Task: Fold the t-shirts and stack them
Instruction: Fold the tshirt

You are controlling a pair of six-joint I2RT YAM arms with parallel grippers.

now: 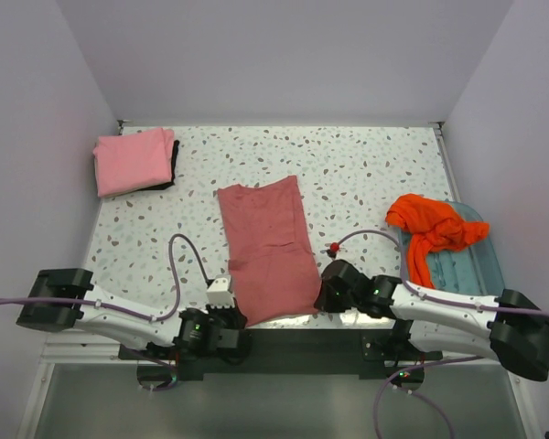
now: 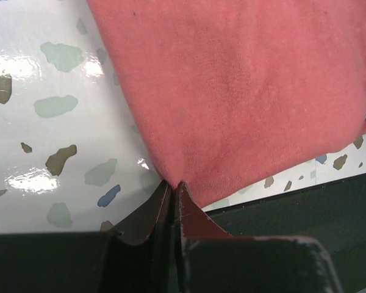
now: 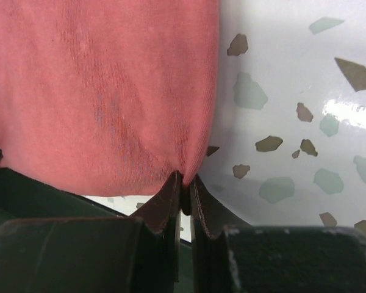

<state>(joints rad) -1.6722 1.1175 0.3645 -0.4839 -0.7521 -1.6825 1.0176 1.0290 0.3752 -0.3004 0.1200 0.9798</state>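
A dusty rose-red t-shirt [image 1: 267,242] lies as a long folded strip in the middle of the table, its near end at the front edge. My left gripper [image 1: 234,313] is shut on the near-left corner of that shirt [image 2: 244,91]; in the left wrist view the gripper [image 2: 174,183] pinches a small pucker of cloth. My right gripper [image 1: 324,294] is shut on the near-right corner; in the right wrist view the gripper [image 3: 186,178] bites the shirt [image 3: 97,91] at its edge. A lighter pink t-shirt [image 1: 133,160] sits folded at the far left. A bright orange t-shirt [image 1: 435,229] lies crumpled at the right.
The orange shirt rests on a pale blue see-through tray [image 1: 471,270] at the right edge. A dark layer [image 1: 174,165] shows under the pink shirt's right side. White walls close in the speckled table [image 1: 366,165]; the dark front rail [image 1: 293,334] runs just below the grippers.
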